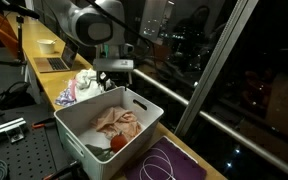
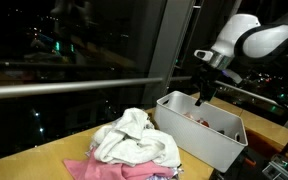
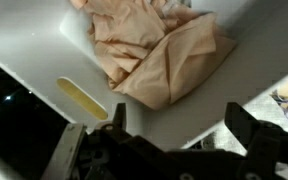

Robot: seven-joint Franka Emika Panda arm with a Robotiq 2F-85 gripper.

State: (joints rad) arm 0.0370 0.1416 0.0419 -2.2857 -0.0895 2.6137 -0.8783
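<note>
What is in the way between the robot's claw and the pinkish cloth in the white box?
Nothing that I can see. The open claw hangs above the box, and the cloth lies in it uncovered, with only air between them.

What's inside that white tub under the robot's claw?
The white tub holds a crumpled peach cloth, and an exterior view shows a small red-orange thing near one wall. Whatever lies beneath the cloth is covered and cannot be seen.
</note>
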